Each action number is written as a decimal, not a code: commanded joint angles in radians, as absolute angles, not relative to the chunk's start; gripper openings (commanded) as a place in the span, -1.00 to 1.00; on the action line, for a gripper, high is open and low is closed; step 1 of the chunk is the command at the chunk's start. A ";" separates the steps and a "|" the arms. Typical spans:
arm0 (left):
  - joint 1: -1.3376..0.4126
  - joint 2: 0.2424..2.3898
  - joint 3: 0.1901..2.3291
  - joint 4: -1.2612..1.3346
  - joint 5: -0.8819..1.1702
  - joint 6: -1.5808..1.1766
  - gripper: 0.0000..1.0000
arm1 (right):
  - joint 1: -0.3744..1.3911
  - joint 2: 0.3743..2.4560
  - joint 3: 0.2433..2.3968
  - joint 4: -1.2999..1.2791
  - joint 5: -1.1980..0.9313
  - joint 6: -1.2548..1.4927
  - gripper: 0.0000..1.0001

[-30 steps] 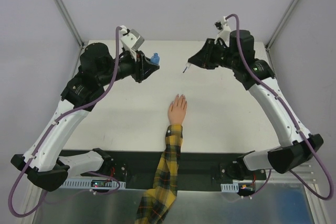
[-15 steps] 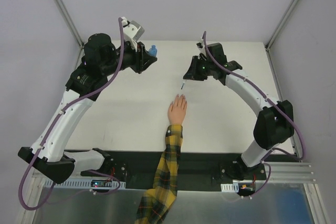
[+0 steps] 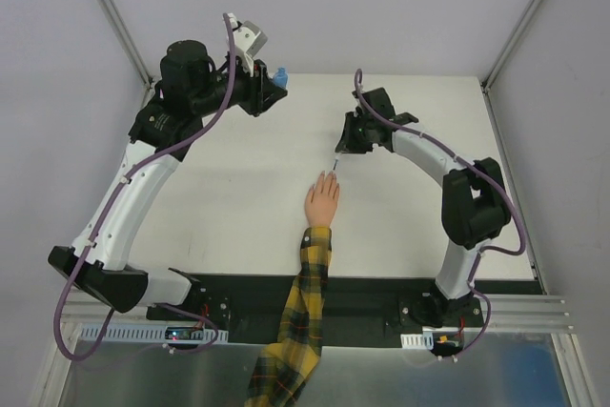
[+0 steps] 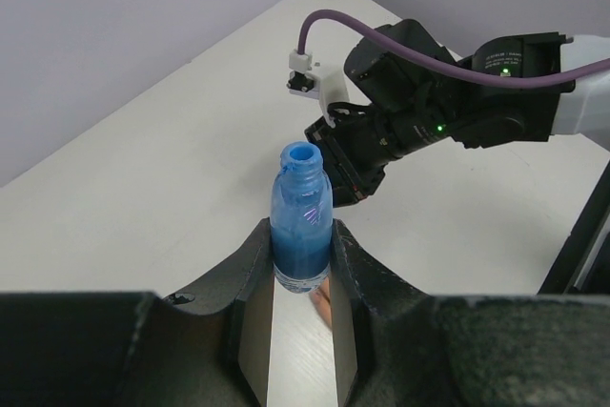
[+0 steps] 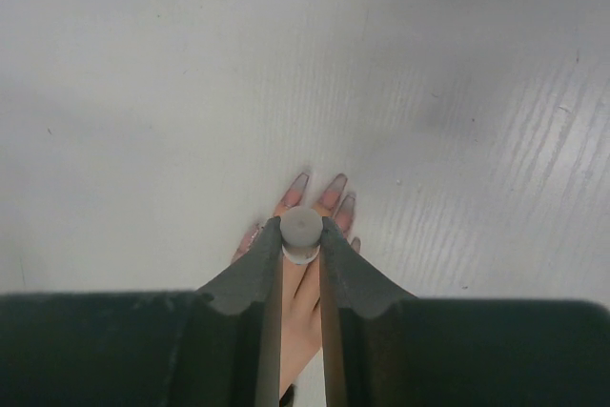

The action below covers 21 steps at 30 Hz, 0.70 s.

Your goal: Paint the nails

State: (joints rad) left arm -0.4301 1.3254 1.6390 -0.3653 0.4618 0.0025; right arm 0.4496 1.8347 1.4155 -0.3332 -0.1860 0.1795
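Observation:
The small peach hand (image 3: 322, 202) with a yellow-black plaid sleeve (image 3: 303, 307) lies flat on the white table, fingers pointing away. Its nails (image 5: 335, 184) look greyish. My right gripper (image 3: 346, 141) is shut on the white brush cap (image 5: 301, 232), directly above the fingers, and the thin brush (image 3: 335, 165) points down at the fingertips. My left gripper (image 3: 271, 86) is shut on the open blue bottle (image 4: 302, 218) and holds it upright, above the table's far left. The bottle also shows in the top view (image 3: 279, 75).
The white table (image 3: 219, 197) has grey walls behind it and metal frame posts at its far corners. The right arm (image 4: 448, 111) shows beyond the bottle in the left wrist view. The arm bases stand at the near edge.
My right gripper has come down and in towards the hand, bringing the brush tip to the fingertips. My left arm has drawn the bottle slightly towards the far side.

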 commanded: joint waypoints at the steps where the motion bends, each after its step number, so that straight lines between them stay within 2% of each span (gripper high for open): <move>1: -0.411 1.359 1.704 -0.333 0.492 0.029 -1.00 | 0.440 1.865 1.489 -0.331 -0.147 0.201 -0.99; 21: -0.348 1.425 1.733 -0.278 0.568 -0.031 -1.00 | 0.429 1.971 1.543 -0.307 -0.209 0.184 -0.99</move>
